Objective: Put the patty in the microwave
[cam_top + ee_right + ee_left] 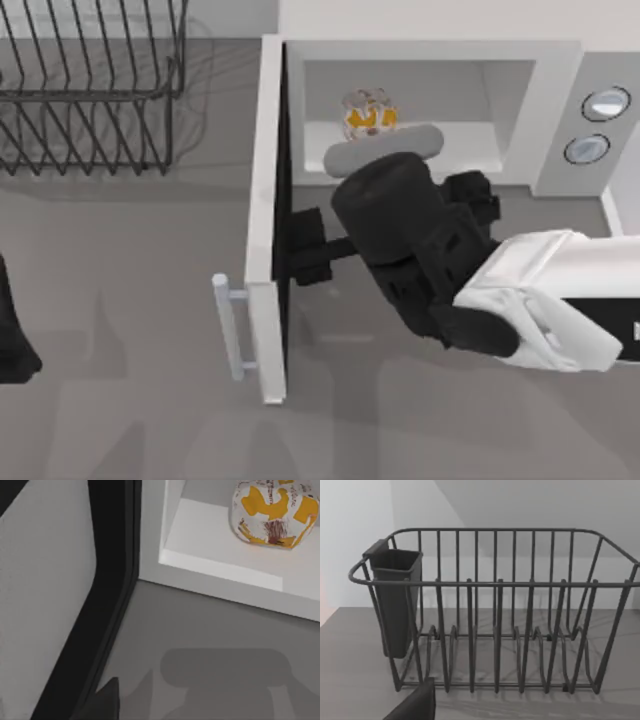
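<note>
1. I take the microwave (420, 52) as my landmark: a white box at the far side of the table, its door (268, 220) swung wide open toward the near side, hinged at the cavity's left edge.
2. The patty (368, 112) lies on the pale floor inside the microwave cavity, toward the back and a little left of the cavity's middle. In the right wrist view the patty (274, 511) sits on the white floor past the front lip, with nothing touching it.
3. My right arm (540, 300) reaches in from the microwave's right, its black wrist just in front of the cavity opening. The right gripper (380, 160) points down at the table in front of the microwave, well short of the patty. I cannot tell from any view whether its fingers are spread or closed; it holds nothing that I can see.
4. The door's silver bar handle (232, 325) is on the outer face, at the end farthest from the microwave body.
5. Two round knobs (606, 102) sit on the panel to the right of the cavity.
6. A dark wire rack (90, 90) stands to the left of the microwave; the left wrist view faces that rack (495, 615), which has a dark cup (395, 600) hung at one end.
7. My left arm (14, 330) is parked well to the left of the microwave door, at the table's left edge.
</note>
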`<control>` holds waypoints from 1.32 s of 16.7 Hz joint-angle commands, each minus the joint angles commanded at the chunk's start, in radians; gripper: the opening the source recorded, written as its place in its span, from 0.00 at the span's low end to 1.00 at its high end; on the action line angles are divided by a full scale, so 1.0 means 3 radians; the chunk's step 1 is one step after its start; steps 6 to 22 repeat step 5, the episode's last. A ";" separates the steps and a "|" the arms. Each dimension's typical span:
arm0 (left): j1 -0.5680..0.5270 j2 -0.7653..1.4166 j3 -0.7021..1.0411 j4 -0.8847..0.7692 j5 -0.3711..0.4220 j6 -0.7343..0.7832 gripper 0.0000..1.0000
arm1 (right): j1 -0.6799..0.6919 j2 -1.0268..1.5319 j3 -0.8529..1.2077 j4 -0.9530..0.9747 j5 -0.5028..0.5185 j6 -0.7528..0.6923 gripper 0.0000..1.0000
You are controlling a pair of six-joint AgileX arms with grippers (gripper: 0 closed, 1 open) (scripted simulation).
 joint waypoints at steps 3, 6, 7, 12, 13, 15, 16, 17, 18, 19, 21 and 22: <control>0.0000 0.0000 0.0000 0.0000 0.0000 0.0000 1.00 | -0.0067 -0.0030 0.0017 -0.0154 0.0016 0.0022 1.00; 0.0000 0.0000 0.0000 0.0000 0.0000 0.0000 1.00 | -0.0073 -0.0032 0.0019 -0.0167 0.0018 0.0024 1.00; 0.0000 0.0000 0.0000 0.0000 0.0000 0.0000 1.00 | -0.0073 -0.0032 0.0019 -0.0167 0.0018 0.0024 1.00; 0.0000 0.0000 0.0000 0.0000 0.0000 0.0000 1.00 | -0.0073 -0.0032 0.0019 -0.0167 0.0018 0.0024 1.00; 0.0000 0.0000 0.0000 0.0000 0.0000 0.0000 1.00 | -0.0073 -0.0032 0.0019 -0.0167 0.0018 0.0024 1.00; 0.0000 0.0000 0.0000 0.0000 0.0000 0.0000 1.00 | -0.0073 -0.0032 0.0019 -0.0167 0.0018 0.0024 1.00; 0.0000 0.0000 0.0000 0.0000 0.0000 0.0000 1.00 | -0.0073 -0.0032 0.0019 -0.0167 0.0018 0.0024 1.00; 0.0000 0.0000 0.0000 0.0000 0.0000 0.0000 1.00 | -0.0073 -0.0032 0.0019 -0.0167 0.0018 0.0024 1.00; 0.0000 0.0000 0.0000 0.0000 0.0000 0.0000 1.00 | -0.0073 -0.0032 0.0019 -0.0167 0.0018 0.0024 1.00; 0.0000 0.0000 0.0000 0.0000 0.0000 0.0000 1.00 | -0.0073 -0.0032 0.0019 -0.0167 0.0018 0.0024 1.00; 0.0000 0.0000 0.0000 0.0000 0.0000 0.0000 1.00 | -0.0073 -0.0032 0.0019 -0.0167 0.0018 0.0024 1.00; 0.0000 0.0000 0.0000 0.0000 0.0000 0.0000 1.00 | -0.0073 -0.0032 0.0019 -0.0167 0.0018 0.0024 1.00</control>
